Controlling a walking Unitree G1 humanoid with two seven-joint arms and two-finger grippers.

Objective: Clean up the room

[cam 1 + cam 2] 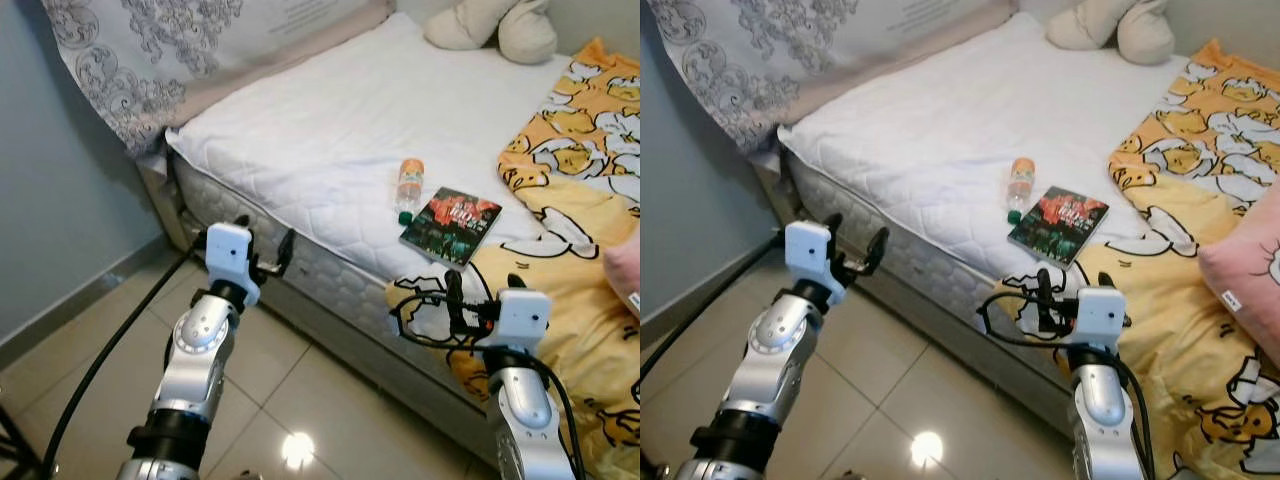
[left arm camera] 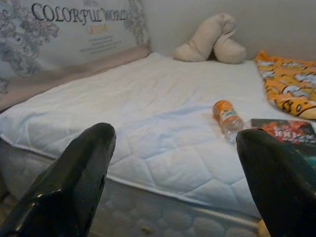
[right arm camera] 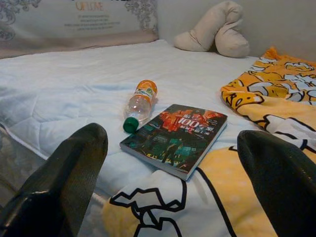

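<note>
Mattress (image 1: pixel 300 130) in white quilting fills the middle of the left eye view, with a plastic bottle (image 1: pixel 408 187) lying on its side near the front edge, green cap toward the robot. Just to its right lies a dark-covered book (image 1: pixel 451 226), partly on the yellow duck-print blanket (image 1: pixel 570 200) that drapes over the right of the bed. A patterned pillow (image 1: pixel 170 50) lies at the far left and a beige plush toy (image 1: pixel 495 25) at the far end. The left gripper (image 1: pixel 262 253) hovers over the tiled floor (image 1: pixel 270 370) before the bed edge, fingers spread apart and empty.

In the right eye view, the right gripper (image 1: pixel 1058 285) hangs at the blanket's near edge, just short of the book, and a pink cushion (image 1: pixel 1250 270) sits far right.

The left wrist view looks across the mattress toward the bottle.

The right wrist view shows wide-apart fingers (image 3: pixel 59 182) framing bottle and book, holding nothing.
</note>
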